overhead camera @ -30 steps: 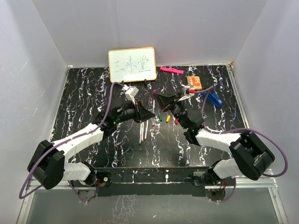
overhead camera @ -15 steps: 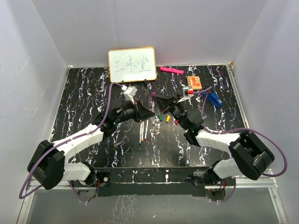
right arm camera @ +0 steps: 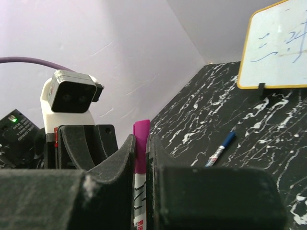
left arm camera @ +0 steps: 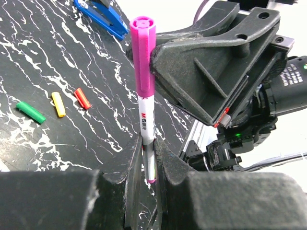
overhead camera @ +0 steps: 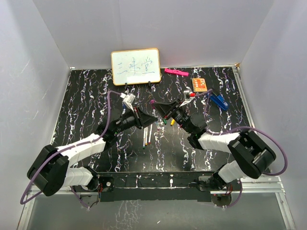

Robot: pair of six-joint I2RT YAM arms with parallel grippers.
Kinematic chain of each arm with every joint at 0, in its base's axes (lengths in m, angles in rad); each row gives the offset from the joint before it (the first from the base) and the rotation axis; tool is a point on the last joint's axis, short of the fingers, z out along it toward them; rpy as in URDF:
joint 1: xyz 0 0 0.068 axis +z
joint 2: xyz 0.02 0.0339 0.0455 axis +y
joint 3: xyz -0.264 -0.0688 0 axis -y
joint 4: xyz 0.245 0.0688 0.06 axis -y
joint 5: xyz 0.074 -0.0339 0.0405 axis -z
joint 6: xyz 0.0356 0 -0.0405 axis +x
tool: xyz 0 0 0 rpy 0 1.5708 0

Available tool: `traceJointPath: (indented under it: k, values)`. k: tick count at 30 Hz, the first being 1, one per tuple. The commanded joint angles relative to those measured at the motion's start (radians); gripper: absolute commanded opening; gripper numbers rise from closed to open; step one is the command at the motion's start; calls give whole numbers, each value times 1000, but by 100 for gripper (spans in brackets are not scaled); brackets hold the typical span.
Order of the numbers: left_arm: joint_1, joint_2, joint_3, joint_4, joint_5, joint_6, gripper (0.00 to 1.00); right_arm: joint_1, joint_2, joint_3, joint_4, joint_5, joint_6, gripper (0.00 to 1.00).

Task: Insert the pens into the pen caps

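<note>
My left gripper [left arm camera: 148, 143] is shut on the lower body of a white pen [left arm camera: 146, 120] and holds it upright above the table. A purple cap [left arm camera: 143, 52] sits on the pen's top end. My right gripper [right arm camera: 141, 143] is shut on that purple cap [right arm camera: 141, 143], with the white pen body [right arm camera: 139, 211] below it. In the top view the two grippers meet at mid-table, left [overhead camera: 150, 118] and right [overhead camera: 160, 109]. Green [left arm camera: 30, 112], yellow [left arm camera: 58, 104] and red [left arm camera: 82, 98] caps lie loose on the table. Three more pens [overhead camera: 147, 135] lie near the left gripper.
A small whiteboard [overhead camera: 135, 66] stands at the back. A pink bar [overhead camera: 175, 72], an orange board [overhead camera: 199, 85] and a blue clip [overhead camera: 219, 101] lie at the back right. A blue-capped pen [right arm camera: 220, 149] lies on the table in the right wrist view.
The right gripper has shifted a little left and nearer. The purple cap in the right gripper has come onto the pen held by the left gripper.
</note>
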Motion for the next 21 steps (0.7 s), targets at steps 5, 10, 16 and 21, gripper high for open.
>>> traceJointPath:
  k: [5, 10, 16, 21]
  values:
    - [-4, -110, -5, 271, 0, -29, 0, -1, 71, 25, 71, -134, 75, 0]
    - [-2, -181, -5, 198, -43, 29, 0, -2, 64, 30, 16, -133, 65, 0]
    - [-2, -239, 0, 136, -96, 71, 0, -2, 37, 17, -49, -107, 35, 0]
    - [-1, -244, -1, 141, -123, 87, 0, -1, 19, 12, -85, -132, 16, 0]
